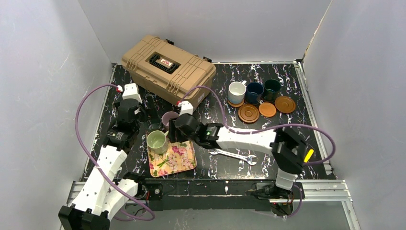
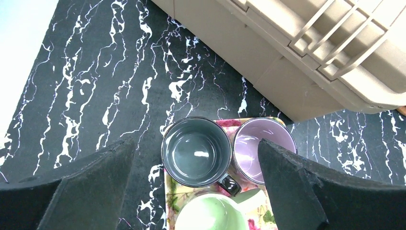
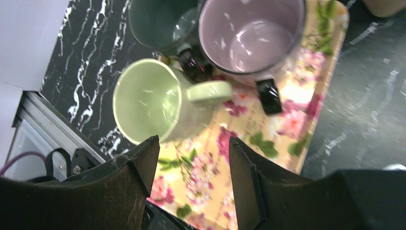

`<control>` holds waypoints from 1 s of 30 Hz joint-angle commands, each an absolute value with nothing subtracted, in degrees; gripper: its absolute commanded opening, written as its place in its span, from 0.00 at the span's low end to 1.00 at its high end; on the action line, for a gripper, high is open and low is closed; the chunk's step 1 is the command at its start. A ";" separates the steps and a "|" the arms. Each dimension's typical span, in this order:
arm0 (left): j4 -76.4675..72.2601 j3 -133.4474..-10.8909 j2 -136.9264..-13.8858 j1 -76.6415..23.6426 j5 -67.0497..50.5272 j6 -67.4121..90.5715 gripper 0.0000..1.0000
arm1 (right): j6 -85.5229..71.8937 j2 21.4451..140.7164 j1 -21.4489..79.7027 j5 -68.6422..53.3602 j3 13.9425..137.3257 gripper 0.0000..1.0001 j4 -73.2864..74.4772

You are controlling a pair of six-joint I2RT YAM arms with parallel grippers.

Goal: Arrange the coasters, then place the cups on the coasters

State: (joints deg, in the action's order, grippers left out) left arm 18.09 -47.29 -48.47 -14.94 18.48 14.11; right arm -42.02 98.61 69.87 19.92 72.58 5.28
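On the flower tray [image 1: 178, 162], near the arms, stand three cups close together: a pale green cup [image 3: 146, 100], a pink cup [image 3: 253, 33] and a teal cup [image 2: 195, 152]. The pale green cup is nearest the arms. Its handle points toward the pink cup.

The right claw [image 3: 194, 143] hangs just over the tray, beside the pale green cup. Its two fingers are apart, and only the flowers below show between them. The left claw [image 2: 196, 143] hangs above the teal cup with its fingers spread wide. It grips nothing.

Far off at the back right of the table [image 1: 297, 81] stand a white cup [image 1: 236, 92], a blue cup [image 1: 253, 92] and a dark green cup [image 1: 272, 88] in a row. Three brown coasters [image 1: 248, 113] lie bare just in front of them. An orange edge peeks out under the white cup.

A tan box [image 1: 167, 67] sits at the back. A wrench [image 1: 234, 155] lies near the tray.
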 commanded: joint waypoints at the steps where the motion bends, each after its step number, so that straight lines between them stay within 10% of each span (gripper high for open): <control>1: 18.15 -47.65 -46.14 -14.74 20.48 13.89 0.98 | -44.75 104.44 71.40 20.81 79.86 0.64 0.88; 14: 17.85 -47.64 -44.08 -15.10 19.42 13.22 0.98 | -42.90 117.97 73.88 23.90 92.26 0.61 11.93; 30: 17.85 -47.64 -44.03 -15.25 19.51 13.01 0.98 | -39.11 103.76 74.18 28.67 87.52 0.01 20.76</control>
